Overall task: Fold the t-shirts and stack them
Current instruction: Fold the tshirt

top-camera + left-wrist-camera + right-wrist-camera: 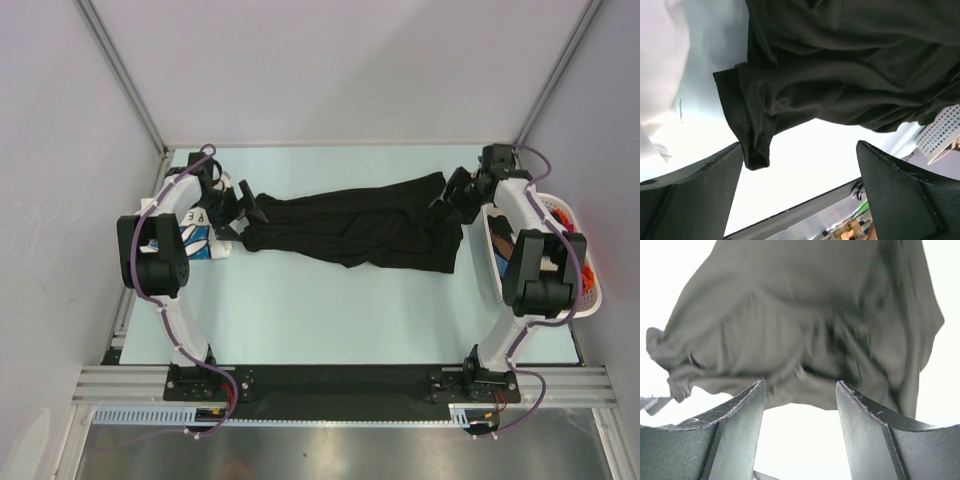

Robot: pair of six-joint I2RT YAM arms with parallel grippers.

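A large black t-shirt (360, 225) lies crumpled and stretched sideways across the middle of the table. My left gripper (243, 208) hovers at its left end. In the left wrist view this gripper (800, 145) is open wide, and a hemmed corner of the black t-shirt (840, 75) hangs beside the left finger without being held. My right gripper (452, 195) is at the shirt's right end. There the gripper (800, 382) is open, with the black t-shirt (805, 315) bunched just beyond the fingertips. A white printed t-shirt (200, 243) lies under my left arm.
A white slotted basket (592, 300) holding orange and dark cloth stands at the right edge, behind my right arm. Its corner also shows in the left wrist view as the basket (942, 132). Grey walls enclose the table at the back and sides.
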